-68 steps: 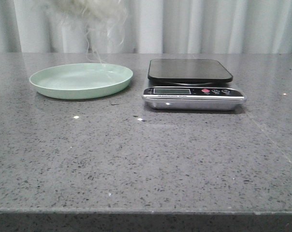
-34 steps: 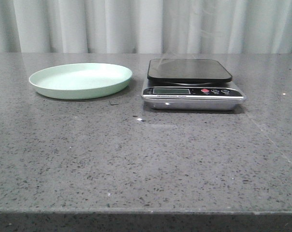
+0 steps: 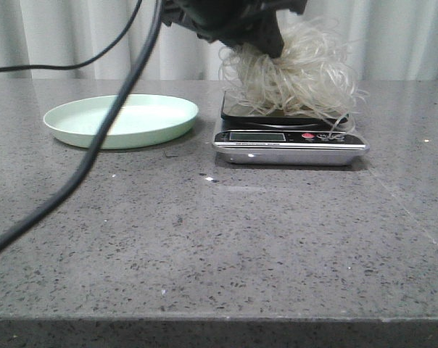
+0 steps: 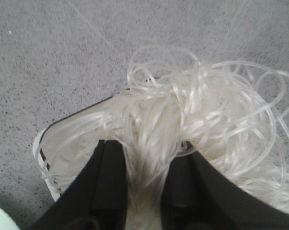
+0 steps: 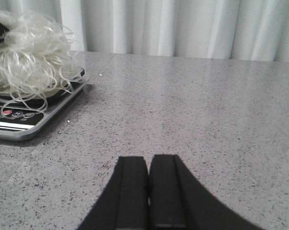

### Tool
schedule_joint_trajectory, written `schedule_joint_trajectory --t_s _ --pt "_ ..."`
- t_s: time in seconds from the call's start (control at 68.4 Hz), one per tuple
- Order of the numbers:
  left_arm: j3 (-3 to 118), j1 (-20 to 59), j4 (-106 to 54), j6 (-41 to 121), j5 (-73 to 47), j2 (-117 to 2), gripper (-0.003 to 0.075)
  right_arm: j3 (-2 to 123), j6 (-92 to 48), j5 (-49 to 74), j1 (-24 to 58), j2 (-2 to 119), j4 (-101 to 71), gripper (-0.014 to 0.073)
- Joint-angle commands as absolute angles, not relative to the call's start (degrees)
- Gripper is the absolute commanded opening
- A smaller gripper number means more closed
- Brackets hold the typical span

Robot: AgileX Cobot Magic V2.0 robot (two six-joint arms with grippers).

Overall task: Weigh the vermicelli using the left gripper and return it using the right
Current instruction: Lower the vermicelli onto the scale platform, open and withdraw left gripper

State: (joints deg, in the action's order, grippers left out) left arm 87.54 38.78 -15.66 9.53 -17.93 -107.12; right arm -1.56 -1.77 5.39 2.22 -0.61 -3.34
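Front view shows my left gripper [image 3: 266, 45] coming in from the top, a dark bulk above the scale [image 3: 290, 133], with the vermicelli [image 3: 295, 72] bunched under it. The noodle tangle spreads wide over the scale's black weighing plate [image 3: 237, 110], and its lower strands touch that plate; a few loose loops hang over the front edge, down near the red button [image 3: 308, 135] and the display [image 3: 257, 136]. Whether the full weight of the tangle rests on the scale, I cannot tell.

From the left wrist camera I see the two black fingers [image 4: 108, 184] pinched on a thick hank of vermicelli [image 4: 183, 124] that runs up between them; the jaws stand only a narrow way apart, filled by the strands. Beyond the fingertips the noodles fan out over the scale's dark plate [image 4: 63, 139].

On the right wrist camera my right gripper [image 5: 148, 165] sits low over bare table [image 5: 206, 120], its two fingers pressed flat together with nothing between them. It is well apart from the scale [image 5: 27, 127], which shows to one side with the vermicelli [image 5: 32, 52] heaped on it.

A pale green plate [image 3: 121, 120] lies on the grey speckled table [image 3: 219, 246] just beside the scale, on my left, with nothing on it. Black cables [image 3: 88, 156] from the left arm cross in front of that plate. White curtains [image 3: 393, 36] hang behind the table.
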Motion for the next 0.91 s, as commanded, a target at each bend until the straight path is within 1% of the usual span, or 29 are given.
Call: schedule_joint_trajectory --t_s 0.0,0.132,0.219,0.234,0.249,0.263,0.278,0.292,0.307,0.322,0.336,0.351,0.366,0.38,0.395,0.409,0.424,0.439,0.453,0.468,0.483,0.497,0.526,0.746,0.892 --pt "89.82 39.06 -16.48 9.23 -12.86 -104.99 0.0145 -1.15 -1.78 0.68 2.14 -1.52 -3.28 0.0150" --pt "89.82 39.06 -16.48 9.23 -13.22 -105.08 0.0157 -1.15 -1.78 0.62 2.14 -1.52 -3.28 0.0150" --pt "89.82 39.06 -16.48 9.23 -13.22 -104.96 0.0191 -1.15 -1.78 0.62 2.14 -1.52 -3.28 0.0150" --pt "89.82 39.06 -16.48 9.23 -13.22 -104.96 0.0212 -1.15 -1.78 0.62 2.14 -1.52 -3.28 0.0150" --pt "89.82 39.06 -16.48 9.23 -13.22 -104.96 0.0212 -1.15 -1.78 0.62 2.14 -1.52 -3.28 0.0150" --pt "89.82 39.06 -16.48 9.23 -13.22 -104.96 0.0237 -1.15 -1.78 0.62 2.14 -1.52 -3.28 0.0150" --pt "89.82 39.06 -16.48 9.23 -13.33 -104.96 0.0237 -1.15 -1.78 0.62 2.14 -1.52 -3.28 0.0150" --pt "89.82 39.06 -16.48 9.23 -13.48 -104.96 0.0265 -1.15 -1.78 0.62 2.14 -1.52 -3.28 0.0150" --pt "89.82 39.06 -16.48 9.23 -13.48 -104.96 0.0265 -1.15 -1.78 0.62 2.14 -1.52 -3.28 0.0150" --pt "89.82 39.06 -16.48 9.23 -13.85 -104.85 0.0298 -1.15 -1.78 0.62 2.14 -1.52 -3.28 0.0150" --pt "89.82 39.06 -16.48 9.23 -13.85 -104.85 0.0298 -1.15 -1.78 0.62 2.14 -1.52 -3.28 0.0150" --pt "89.82 39.06 -16.48 9.23 -13.93 -104.85 0.0333 -1.15 -1.78 0.62 2.14 -1.52 -3.28 0.0150" --pt "89.82 39.06 -16.48 9.23 -13.93 -104.85 0.0333 -1.15 -1.78 0.62 2.14 -1.52 -3.28 0.0150" --pt "89.82 39.06 -16.48 9.23 -14.14 -104.74 0.0369 -1.15 -1.78 0.62 2.14 -1.52 -3.28 0.0150" --pt "89.82 39.06 -16.48 9.23 -14.14 -104.74 0.0369 -1.15 -1.78 0.62 2.14 -1.52 -3.28 0.0150" --pt "89.82 39.06 -16.48 9.23 -14.42 -104.58 0.0404 -1.15 -1.78 0.62 2.14 -1.52 -3.28 0.0150" --pt "89.82 39.06 -16.48 9.23 -14.42 -104.58 0.0404 -1.15 -1.78 0.62 2.14 -1.52 -3.28 0.0150" --pt "89.82 39.06 -16.48 9.23 -14.42 -104.42 0.0435 -1.15 -1.78 0.62 2.14 -1.52 -3.28 0.0150" --pt "89.82 39.06 -16.48 9.23 -14.42 -104.42 0.0435 -1.15 -1.78 0.62 2.14 -1.52 -3.28 0.0150" --pt "89.82 39.06 -16.48 9.23 -14.71 -104.15 0.0461 -1.09 -1.78 0.62 2.14 -1.52 -3.28 0.0150" --pt "89.82 39.06 -16.48 9.23 -14.71 -104.15 0.0461 -1.09 -1.78 0.62 2.14 -1.52 -3.28 0.0150" --pt "89.82 39.06 -16.48 9.23 -14.78 -103.82 0.0482 -1.09 -1.78 0.37 2.14 -1.52 -3.28 0.0150" --pt "89.82 39.06 -16.48 9.23 -14.90 -103.49 0.0495 -1.09 -1.78 0.37 2.14 -1.52 -3.28 0.0150" --pt "89.82 38.95 -14.63 9.23 -15.90 -99.05 0.0502 -1.09 -1.78 0.37 2.14 -1.52 -3.28 0.0150" --pt "89.82 38.76 -10.16 9.23 -19.81 -94.49 0.0502 -1.09 -1.78 0.37 2.14 -1.52 -3.28 0.0150"
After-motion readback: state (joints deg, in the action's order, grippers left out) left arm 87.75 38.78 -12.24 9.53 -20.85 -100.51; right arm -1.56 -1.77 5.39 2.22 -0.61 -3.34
